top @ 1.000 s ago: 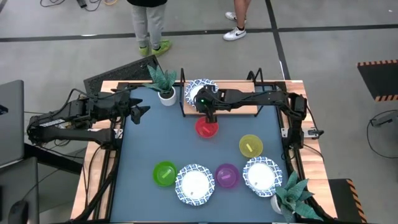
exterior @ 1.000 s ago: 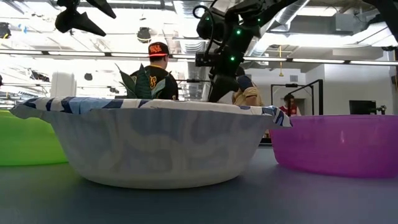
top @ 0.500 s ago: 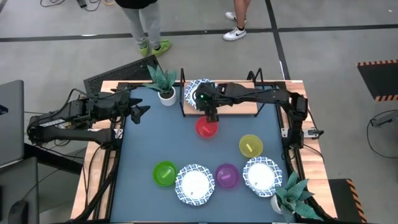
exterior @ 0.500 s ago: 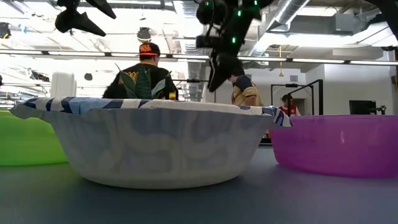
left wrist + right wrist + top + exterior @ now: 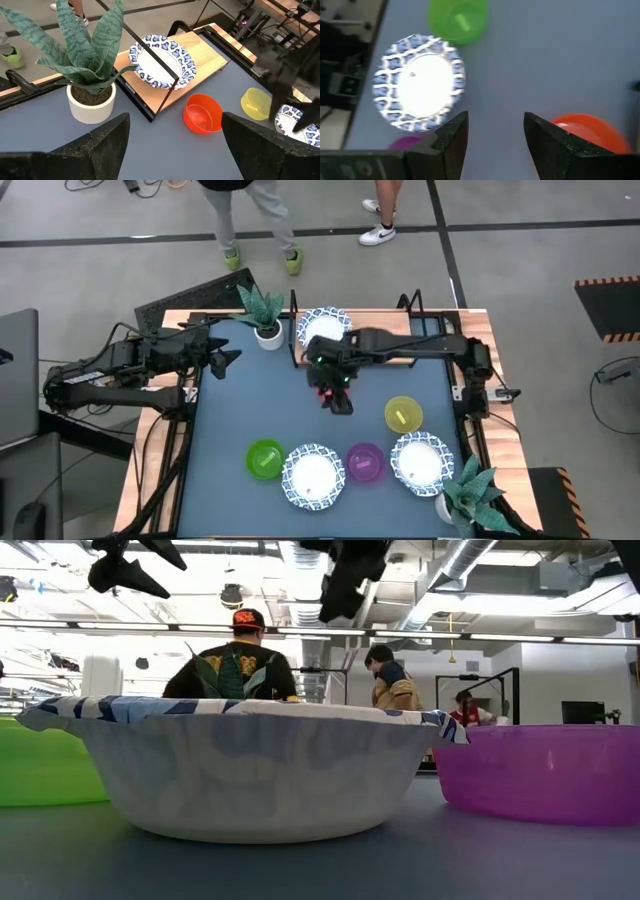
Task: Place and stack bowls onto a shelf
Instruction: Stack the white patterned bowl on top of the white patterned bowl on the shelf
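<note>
The small glossy red bowl (image 5: 202,113) is seen standing on the blue-grey tabletop (image 5: 240,410), just in front of the light wooden shelf with the thin black frame (image 5: 199,55); in the high view it is now covered by the right arm, whereas half a second ago it lay plainly visible below the gripper. The right gripper (image 5: 337,401) has been moved from the shelf's near edge out over the red bowl, and its fingers (image 5: 451,135) are held apart, empty, with the bowl's rim (image 5: 587,131) beside one of them. One wide white bowl with a blue patterned rim (image 5: 324,323) is set on the left end of the shelf, as before. The yellow bowl (image 5: 403,414) is unchanged, right of the gripper. Along the near edge, the green bowl (image 5: 265,458), a patterned bowl (image 5: 313,475), the purple bowl (image 5: 365,462) and another patterned bowl (image 5: 420,461) are unmoved. The left gripper (image 5: 226,357) is kept raised at the far left, fingers spread, beside a potted plant in a white pot (image 5: 265,314).
</note>
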